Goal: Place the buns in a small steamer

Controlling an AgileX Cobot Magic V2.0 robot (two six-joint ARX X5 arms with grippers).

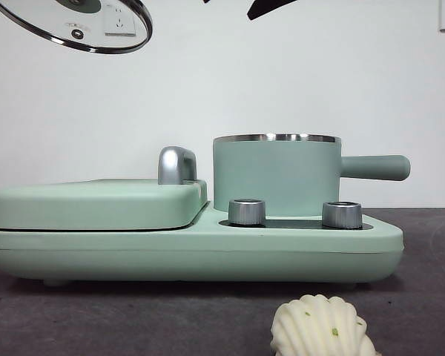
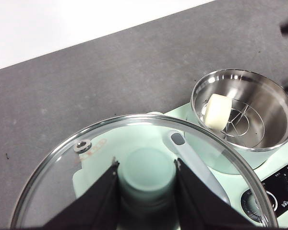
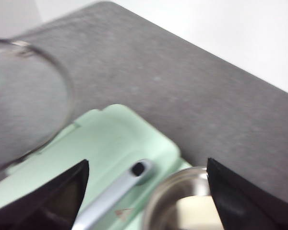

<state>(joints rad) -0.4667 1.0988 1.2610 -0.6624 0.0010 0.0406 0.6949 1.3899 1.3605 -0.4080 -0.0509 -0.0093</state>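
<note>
— Start at the left: what's that up in the corner?

— The glass lid [image 1: 78, 26], held high and tilted. The left gripper [image 2: 146, 175] has its jaws clamped on the lid's green knob [image 2: 146, 173]; you can see it in front of the glass in the left wrist view.

— And below it?

— The flat griddle cover [image 1: 96, 204] with its chrome handle [image 1: 176, 165], then the small steamer [image 1: 277, 176] standing open on the base [image 1: 208, 256], its side handle [image 1: 374, 167] pointing right.

— Any buns in yet?

— One. The smooth bun [image 2: 217, 111] sits inside on the wire rack [image 2: 240, 122], leaning on the steel wall. The ridged bun [image 1: 322, 328] with green flecks lies on the table [image 1: 96, 319] in front of the base, toward the right, well apart from the pot.

— Where's the right gripper?

— The right gripper [image 3: 146, 191] hangs above the steamer, jaws spread wide with nothing between them. Only a black tip [image 1: 271, 7] shows at the top of the front view.

— So who fetches the ridged one?

— The right arm, I'd say; the left is busy with the lid. That bun lies forward of and below the right claw, on the near side of the appliance, so it would have to come out and down. Its long axis looks to run across the front view.
</note>
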